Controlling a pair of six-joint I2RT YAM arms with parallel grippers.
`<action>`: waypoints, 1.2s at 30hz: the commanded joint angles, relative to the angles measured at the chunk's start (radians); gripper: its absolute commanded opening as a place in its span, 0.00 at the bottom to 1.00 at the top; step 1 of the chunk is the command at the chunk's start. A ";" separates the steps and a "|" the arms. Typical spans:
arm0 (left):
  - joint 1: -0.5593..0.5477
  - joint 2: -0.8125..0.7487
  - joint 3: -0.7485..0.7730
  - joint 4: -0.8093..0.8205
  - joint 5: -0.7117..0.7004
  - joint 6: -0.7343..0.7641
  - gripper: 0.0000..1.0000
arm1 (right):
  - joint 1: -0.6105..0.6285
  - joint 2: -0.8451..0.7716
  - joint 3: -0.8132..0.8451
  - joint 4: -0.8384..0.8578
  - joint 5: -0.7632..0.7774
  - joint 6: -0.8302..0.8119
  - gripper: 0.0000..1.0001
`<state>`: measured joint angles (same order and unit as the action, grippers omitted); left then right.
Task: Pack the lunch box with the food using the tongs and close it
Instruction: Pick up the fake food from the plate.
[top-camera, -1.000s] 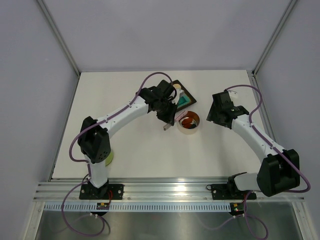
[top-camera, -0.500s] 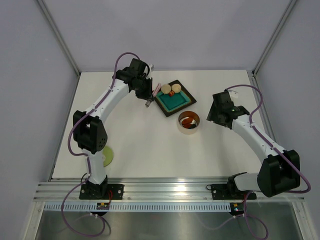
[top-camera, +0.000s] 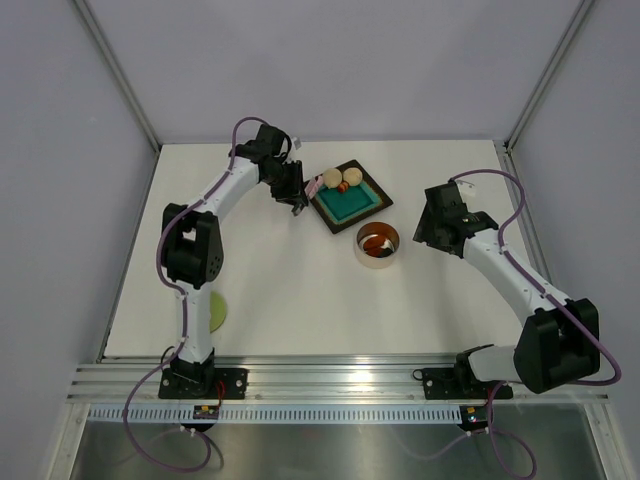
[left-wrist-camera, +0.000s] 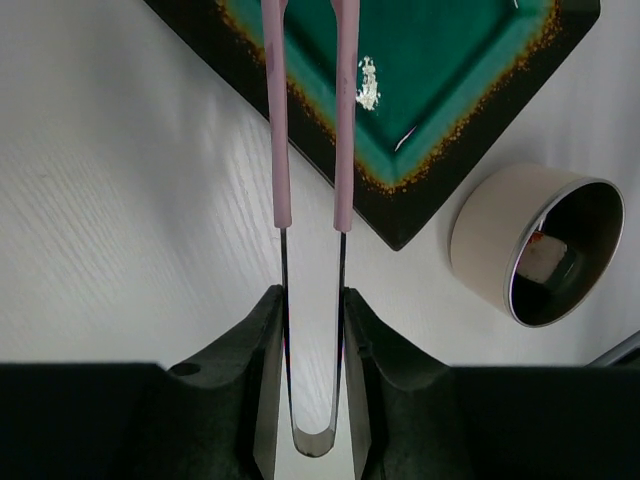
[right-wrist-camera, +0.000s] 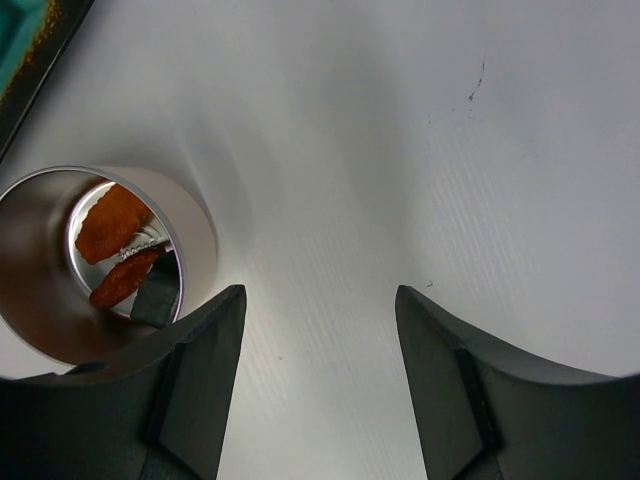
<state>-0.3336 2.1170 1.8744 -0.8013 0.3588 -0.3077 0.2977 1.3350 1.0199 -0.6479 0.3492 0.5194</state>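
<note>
The white table (top-camera: 300, 290) carries a teal tray (top-camera: 352, 208) with the steel lunch box (top-camera: 377, 263) just in front of it. The green lid (top-camera: 218, 312) lies well apart, near the left arm's base. The left hand (left-wrist-camera: 312, 300) pinches the pink tongs (left-wrist-camera: 346, 120), which reach over the tray's edge. The right hand (right-wrist-camera: 318, 295) hangs spread beside the box. Beige balls (top-camera: 333, 178) rest on the tray, and orange bits (right-wrist-camera: 112, 222) lie inside the box.

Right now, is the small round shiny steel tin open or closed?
Open: the small round shiny steel tin shows red-orange pieces inside, and its pale green disc lid lies apart on the table.
</note>
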 joint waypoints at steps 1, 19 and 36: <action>0.005 0.003 0.008 0.089 0.068 -0.027 0.30 | -0.009 0.007 0.009 0.025 0.008 0.001 0.69; 0.024 0.109 0.043 0.154 0.158 -0.067 0.32 | -0.009 0.030 0.037 0.021 0.011 -0.013 0.69; 0.041 0.120 0.017 0.208 0.210 -0.082 0.33 | -0.009 0.041 0.042 0.017 0.013 -0.013 0.69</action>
<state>-0.3069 2.2494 1.8771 -0.6479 0.5194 -0.3855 0.2977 1.3735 1.0229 -0.6479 0.3492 0.5156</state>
